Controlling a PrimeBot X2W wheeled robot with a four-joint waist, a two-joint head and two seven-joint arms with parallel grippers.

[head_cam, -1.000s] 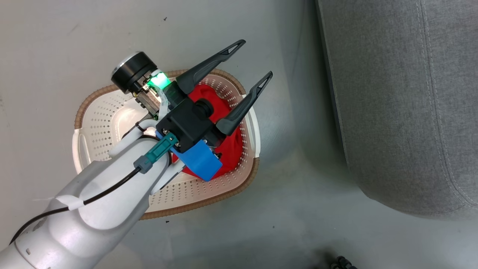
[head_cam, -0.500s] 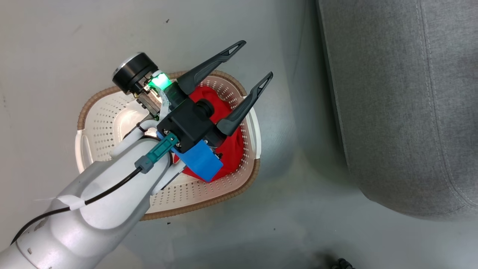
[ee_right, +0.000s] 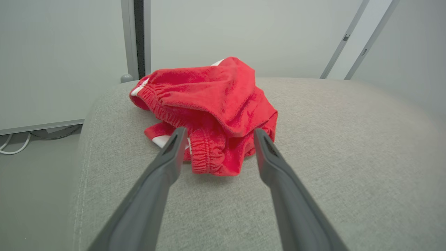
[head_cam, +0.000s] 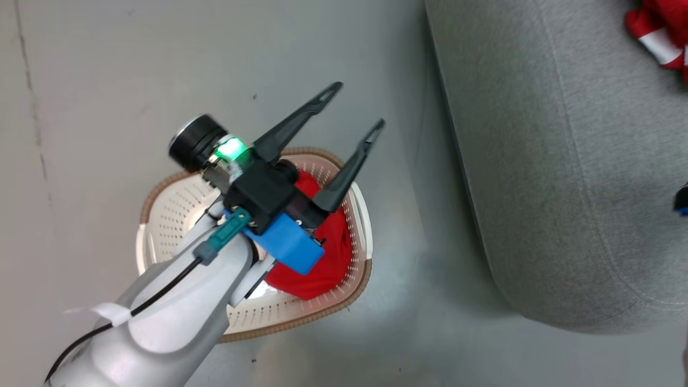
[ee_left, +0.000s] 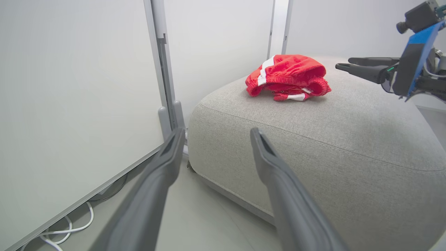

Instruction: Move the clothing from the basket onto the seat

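Left end effector [head_cam: 358, 105]: fingers apart, empty, above basket [head_cam: 172, 215] holding one red garment [head_cam: 330, 258]. Right end effector [ee_right: 219, 131]: fingers apart, near second garment [ee_right: 216, 94] on seat [ee_right: 348, 139].

So the floor [head_cam: 107, 80] is smooth pale grey, with a faint seam running down it at about 9 o'clock in the head view. Sitting right on it are the basket [head_cam: 344, 298], roughly 8 o'clock from centre, and the big grey seat [head_cam: 537, 161] over at 3 o'clock, with bare floor between them. A red garment [head_cam: 317, 279] is bunched in the basket's 4 o'clock side. Up at 2 o'clock a second red garment [head_cam: 658, 32], white-striped and crumpled, lies on the seat. White cables [ee_left: 69, 230] trail on the floor by the wall.
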